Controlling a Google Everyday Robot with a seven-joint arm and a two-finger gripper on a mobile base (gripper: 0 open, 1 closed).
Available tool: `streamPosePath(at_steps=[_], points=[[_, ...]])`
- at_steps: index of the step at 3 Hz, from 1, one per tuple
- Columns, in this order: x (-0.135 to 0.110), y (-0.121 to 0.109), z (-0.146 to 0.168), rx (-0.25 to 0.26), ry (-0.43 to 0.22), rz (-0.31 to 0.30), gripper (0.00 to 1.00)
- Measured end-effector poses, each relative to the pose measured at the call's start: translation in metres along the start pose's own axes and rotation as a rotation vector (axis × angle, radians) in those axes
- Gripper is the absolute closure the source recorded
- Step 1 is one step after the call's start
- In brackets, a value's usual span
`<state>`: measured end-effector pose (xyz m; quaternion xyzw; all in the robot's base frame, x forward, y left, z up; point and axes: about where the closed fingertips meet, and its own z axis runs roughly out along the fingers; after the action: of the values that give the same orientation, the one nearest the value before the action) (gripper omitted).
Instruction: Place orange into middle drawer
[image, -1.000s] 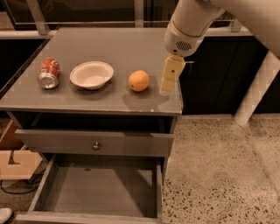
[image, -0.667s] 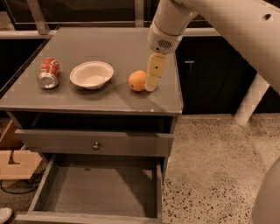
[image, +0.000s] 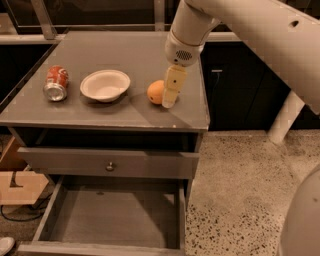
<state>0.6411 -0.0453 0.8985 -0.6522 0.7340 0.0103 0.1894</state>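
Containers:
- Middle drawer, wide shallow grey drawer with low side walls (image: 115, 215): pulled out at the bottom of the grey cabinet. Its plain grey floor shows bare.
- Grey drawer with a front panel (image: 65, 160) and small round metal knob (image: 110, 166): directly above the middle drawer, pushed further in. Its inside is hidden.
- Shallow round white bowl (image: 121, 79): upright on the flat grey cabinet top (image: 125, 50). Only its white interior shows.

On the top, left to right:
- Red soda can (image: 56, 83), lying on its side with its silver end toward the camera.
- The bowl, just beside the can and not touching it.
- Small round orange fruit (image: 155, 92), near the bowl and still on the top, not in any drawer.

Arm: the cream-white robot arm (image: 240, 25) comes in from the upper right. Its pale yellow gripper (image: 170, 100) points down at the cabinet top. It sits against the orange's right side and covers that edge of the fruit. How far it is spread is not readable from this angle, and contact with the orange is not confirmed.

Change vs earlier:
- 1.0 s ago the gripper stood right of the orange with a visible gap.
- 0.7 s ago it was at the fruit's right edge.
- Now it overlaps that edge, so it has moved left.
- Orange, bowl, can and both drawers are unmoved.
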Motion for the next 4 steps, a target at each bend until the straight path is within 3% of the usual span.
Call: streamPosePath(at_steps=[1, 4], points=[[-0.024, -0.001, 0.044, -0.069, -0.027, 0.003, 0.0], [-0.02, -0.006, 0.065, -0.056, -0.007, 0.047, 0.0]])
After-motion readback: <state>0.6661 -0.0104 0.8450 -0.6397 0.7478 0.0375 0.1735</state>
